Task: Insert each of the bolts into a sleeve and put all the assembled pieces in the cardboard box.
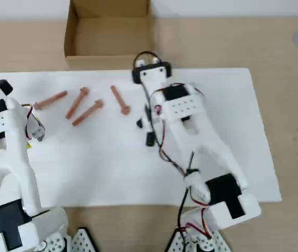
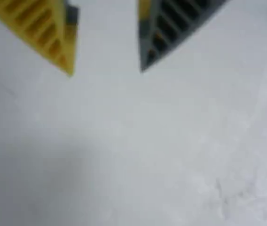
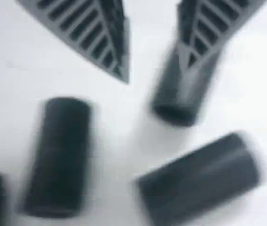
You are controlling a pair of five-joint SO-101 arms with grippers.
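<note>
cardboard box [image 1: 112, 37]: is standing on the table [image 1: 285, 79] with its open top facing up and nothing lying inside.
white sheet [image 1: 233, 157]: is lying flat on the table, its far edge running just beside the cardboard box's near wall and stretching out past both of the box's sides.
bolts [image 1: 87, 113]: four reddish-brown ones are lying on the white sheet in a loose row near the cardboard box's near wall, each apart from the others and none sitting in a sleeve.
sleeves [image 3: 60, 157]: dark tubes are lying on their sides on the white sheet under the right gripper, on the arms' side of the cardboard box's right corner; four are showing, all apart from one another.
right gripper [image 3: 154, 70]: is hanging over the sleeves with its dark jaws standing well apart and gripping nothing; one jaw is overlapping a sleeve, and I cannot tell whether they are touching.
left gripper [image 2: 106, 70]: is hanging over bare white sheet, off to the left of the cardboard box beyond the bolts, with its yellow and grey jaws spread apart and holding nothing.
</note>
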